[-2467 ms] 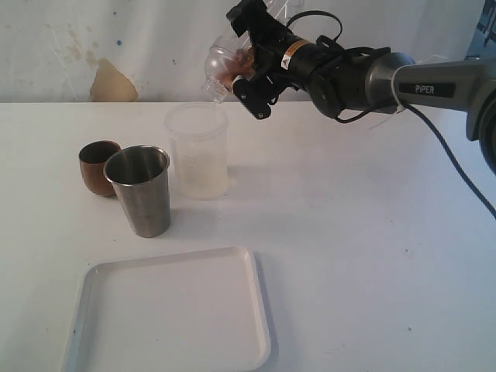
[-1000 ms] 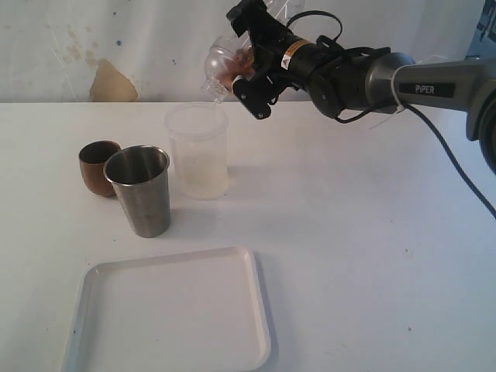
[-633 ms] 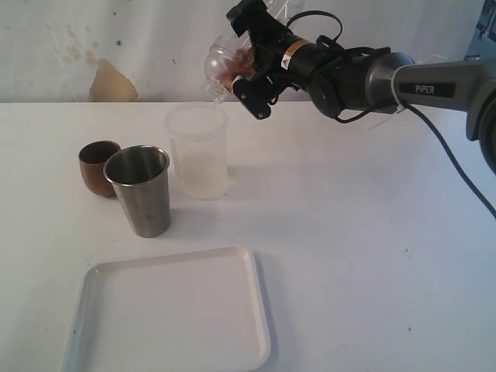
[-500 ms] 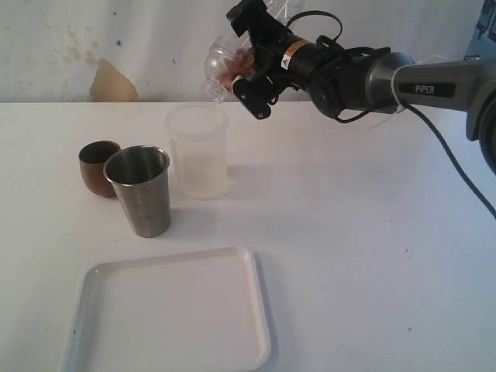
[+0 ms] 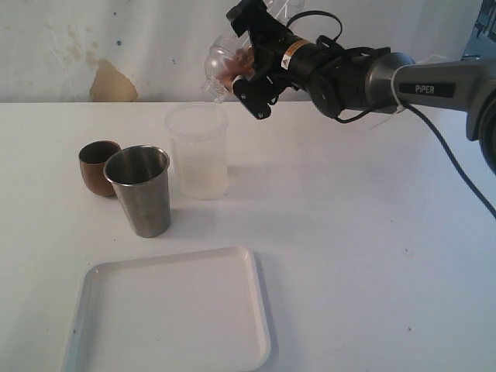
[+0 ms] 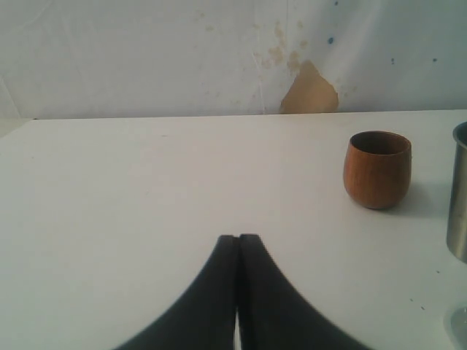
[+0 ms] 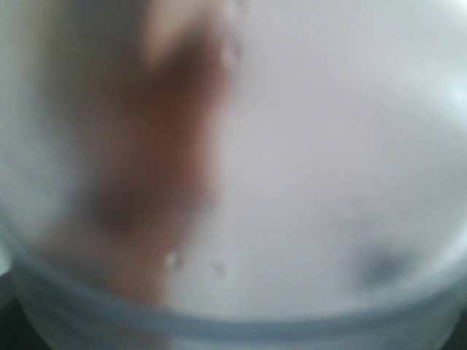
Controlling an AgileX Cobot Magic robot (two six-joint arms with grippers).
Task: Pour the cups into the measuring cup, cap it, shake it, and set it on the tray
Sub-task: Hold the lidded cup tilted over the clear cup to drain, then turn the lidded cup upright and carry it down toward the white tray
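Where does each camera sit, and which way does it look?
Exterior: above the table, facing the wall; right claw and arm show.
Left wrist: low over the table, facing the wall; shut left claw shows.
Right wrist: right up against a clear plastic piece; only blur.
Exterior and left wrist share the wooden cup.

I see my right arm (image 5: pixel 418 81): grey link lettered PiPER, black wrist, orange label (image 5: pixel 295 52), black cables (image 5: pixel 453 167); left tool (image 6: pixel 237 240) matte black.

Your table (image 5: pixel 364 256) holds: wood cup (image 5: pixel 97 167) at left; tumbler (image 5: pixel 141 194) just beside it, right and forward; measuring cup (image 5: pixel 199 155) right of both, further back; tray (image 5: pixel 167 314) — foremost, before the tumbler; plastic cup (image 5: pixel 219 66) — aloft above the measuring cup.
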